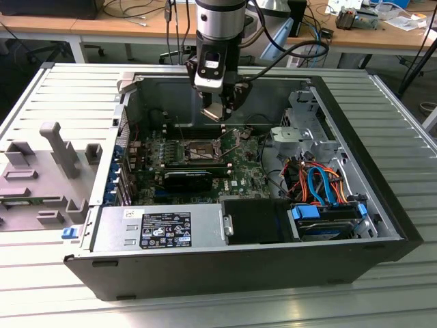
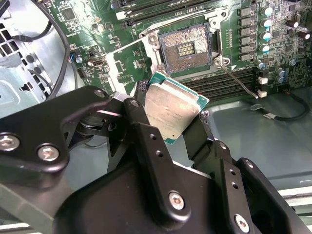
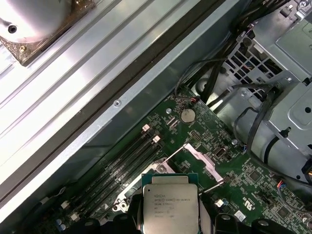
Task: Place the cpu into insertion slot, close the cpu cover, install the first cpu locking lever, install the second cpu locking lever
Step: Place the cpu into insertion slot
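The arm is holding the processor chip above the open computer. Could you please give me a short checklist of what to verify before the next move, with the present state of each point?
1. Grip: the gripper is shut on the chip, with a finger on each of two opposite edges. Ok.
2. Socket is empty, nothing lies in it. Ok.
3. Cover is swung up off the socket. Ok.
4. Lever is swung away from the socket. Ok for this one; for the second, cannot tell.
5. Chip's corner mark matches the socket's corner. Cannot tell.
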You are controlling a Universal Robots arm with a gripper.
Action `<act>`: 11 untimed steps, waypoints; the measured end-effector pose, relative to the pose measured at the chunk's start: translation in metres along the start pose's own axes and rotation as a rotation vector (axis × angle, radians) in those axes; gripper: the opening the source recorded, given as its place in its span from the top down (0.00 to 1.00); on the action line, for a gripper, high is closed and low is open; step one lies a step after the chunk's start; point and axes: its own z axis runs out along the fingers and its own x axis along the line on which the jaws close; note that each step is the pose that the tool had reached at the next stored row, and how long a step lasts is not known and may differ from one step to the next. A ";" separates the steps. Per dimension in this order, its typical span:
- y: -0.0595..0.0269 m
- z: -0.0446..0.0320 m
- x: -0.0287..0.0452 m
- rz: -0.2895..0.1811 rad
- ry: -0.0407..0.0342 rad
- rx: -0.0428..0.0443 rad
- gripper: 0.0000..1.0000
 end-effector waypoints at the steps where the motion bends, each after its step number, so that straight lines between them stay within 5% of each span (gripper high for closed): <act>1: 0.0000 0.0001 0.0000 0.006 -0.0006 -0.0001 0.45; 11: 0.0000 0.0005 0.0000 0.026 -0.0022 -0.0006 0.45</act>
